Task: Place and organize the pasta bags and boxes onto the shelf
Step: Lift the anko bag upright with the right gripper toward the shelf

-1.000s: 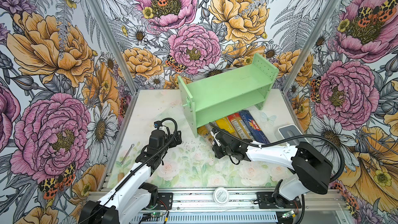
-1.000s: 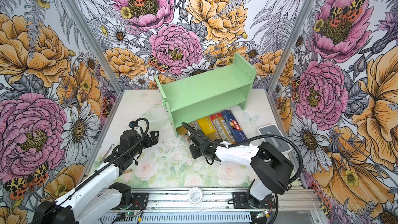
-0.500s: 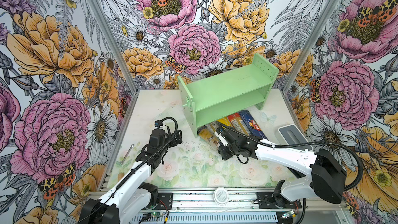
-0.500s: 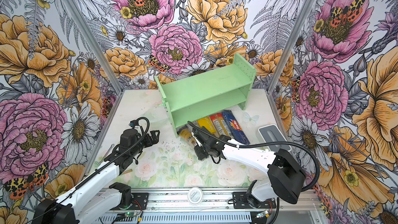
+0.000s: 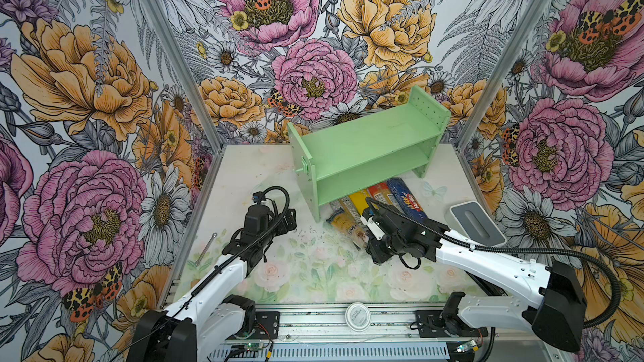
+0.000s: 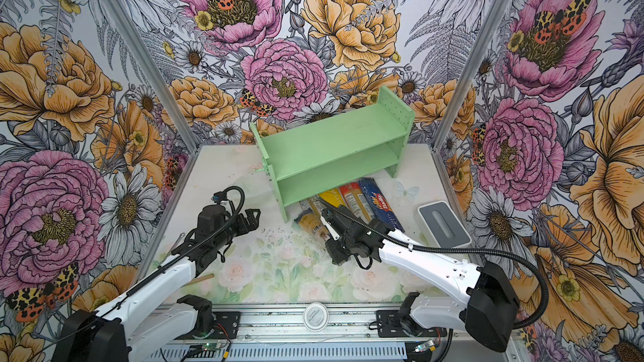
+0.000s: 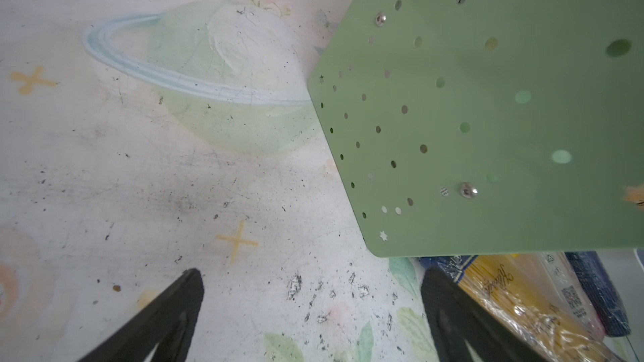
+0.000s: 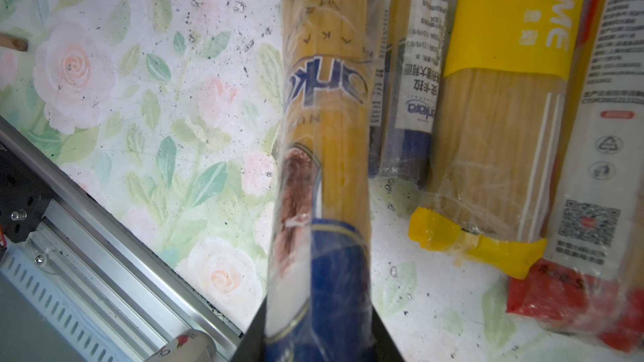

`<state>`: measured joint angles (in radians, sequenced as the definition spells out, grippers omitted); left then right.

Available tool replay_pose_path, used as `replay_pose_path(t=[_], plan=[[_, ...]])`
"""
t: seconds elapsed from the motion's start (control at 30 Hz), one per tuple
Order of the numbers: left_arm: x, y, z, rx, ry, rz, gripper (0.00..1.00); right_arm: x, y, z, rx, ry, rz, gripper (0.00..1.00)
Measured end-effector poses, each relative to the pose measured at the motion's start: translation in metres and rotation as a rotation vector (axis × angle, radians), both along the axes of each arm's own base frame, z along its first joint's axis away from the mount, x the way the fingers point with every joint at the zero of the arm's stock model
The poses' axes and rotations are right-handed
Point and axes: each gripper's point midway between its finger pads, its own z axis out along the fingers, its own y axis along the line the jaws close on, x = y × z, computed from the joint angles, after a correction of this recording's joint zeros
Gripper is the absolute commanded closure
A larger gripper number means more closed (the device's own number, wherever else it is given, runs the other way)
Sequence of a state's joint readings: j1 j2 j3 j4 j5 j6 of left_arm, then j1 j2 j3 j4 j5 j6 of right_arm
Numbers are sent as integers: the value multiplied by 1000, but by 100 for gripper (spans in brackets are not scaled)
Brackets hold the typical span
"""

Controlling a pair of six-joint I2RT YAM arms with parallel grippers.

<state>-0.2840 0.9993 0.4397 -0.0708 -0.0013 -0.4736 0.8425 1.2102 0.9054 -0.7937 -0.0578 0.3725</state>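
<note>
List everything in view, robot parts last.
shelf: one, mint green, back of table
gripped pack: one, clear with dark-blue end, in front of shelf
second clear pack: one, same colours, beside it
yellow pack: one, yellow, next
red pack: one, red, next
dark-blue pack: one, dark blue, rightmost
grey box: one, grey, table's right edge
white cap: one, white, front rail
metal rod: one, silver, table's left edge
left gripper: one, black, fingers open, beside shelf
right gripper: one, black, fingers shut on gripped pack
</note>
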Motion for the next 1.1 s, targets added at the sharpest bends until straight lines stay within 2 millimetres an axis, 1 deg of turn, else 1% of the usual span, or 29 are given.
replay_pose_path(t=[0.13,0.43,0.8,1.1], plan=[[0,-1,-2,0,6,-4,1,-6,-8,12,-4,5,-3,100],[-1,-2,-1,0,5,-9,1,-15,-23,50,51,-39,-17,100],[2,-3,-2,1,7,-10,1,-37,-45,92,97,-63,-23,100],[4,-6,1,-4,4,-17,1,-47,-60,129,150,-117,-44,100]])
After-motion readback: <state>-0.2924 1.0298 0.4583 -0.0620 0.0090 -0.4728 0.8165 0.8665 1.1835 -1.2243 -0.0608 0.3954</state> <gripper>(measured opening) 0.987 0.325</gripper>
